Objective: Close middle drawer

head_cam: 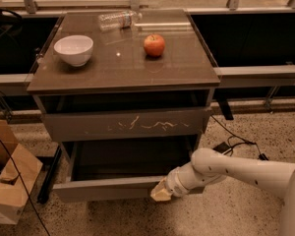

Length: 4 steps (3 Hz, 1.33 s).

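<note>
pale claw [162, 193] at the flat, plain front of the pulled-out middle drawer [103, 188] — its grip i cannot tell.

A: How many things sit on the cabinet [187, 73]?

B: Three: one white bowl [73, 49], one red apple [154, 45], one clear plastic bottle [119, 19].

A: And drawers?

B: Two fronts show: one scratched drawer [125, 124] and, pulled out below it, one middle drawer [103, 190].

A: Grippers?

B: One gripper [162, 193], at the middle drawer's front, towards its right end. One cardboard box [10, 181] too.
</note>
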{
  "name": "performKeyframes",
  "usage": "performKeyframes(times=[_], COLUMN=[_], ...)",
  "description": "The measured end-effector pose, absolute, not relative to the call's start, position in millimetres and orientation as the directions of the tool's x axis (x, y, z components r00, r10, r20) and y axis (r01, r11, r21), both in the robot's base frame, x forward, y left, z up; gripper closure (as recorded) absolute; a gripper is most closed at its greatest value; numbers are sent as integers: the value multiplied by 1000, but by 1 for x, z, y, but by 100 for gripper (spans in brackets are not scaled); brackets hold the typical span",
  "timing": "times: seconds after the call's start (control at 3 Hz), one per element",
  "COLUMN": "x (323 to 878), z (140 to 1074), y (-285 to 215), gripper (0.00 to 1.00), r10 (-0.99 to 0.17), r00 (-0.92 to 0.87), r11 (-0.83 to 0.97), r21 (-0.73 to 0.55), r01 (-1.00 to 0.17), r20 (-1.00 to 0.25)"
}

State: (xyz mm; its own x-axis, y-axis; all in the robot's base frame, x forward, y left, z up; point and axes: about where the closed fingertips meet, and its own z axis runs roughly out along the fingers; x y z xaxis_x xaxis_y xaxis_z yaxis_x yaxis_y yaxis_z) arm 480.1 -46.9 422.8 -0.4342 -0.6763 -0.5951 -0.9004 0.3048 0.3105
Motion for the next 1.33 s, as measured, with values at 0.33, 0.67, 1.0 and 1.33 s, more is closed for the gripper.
performKeyframes(times=[0.33, 0.67, 1.0, 1.33], x=[503, 503, 537, 535], z=[418, 419, 417, 418], y=[-49, -49, -52, -51], gripper=[100, 98, 76, 52], r10=[-651, -648, -611, -611], r00=[-427, -426, -411, -411], r11=[312, 312, 321, 321], r21=[293, 291, 263, 263], r01=[-904, -905, -910, -910], r20=[-628, -631, -676, -676])
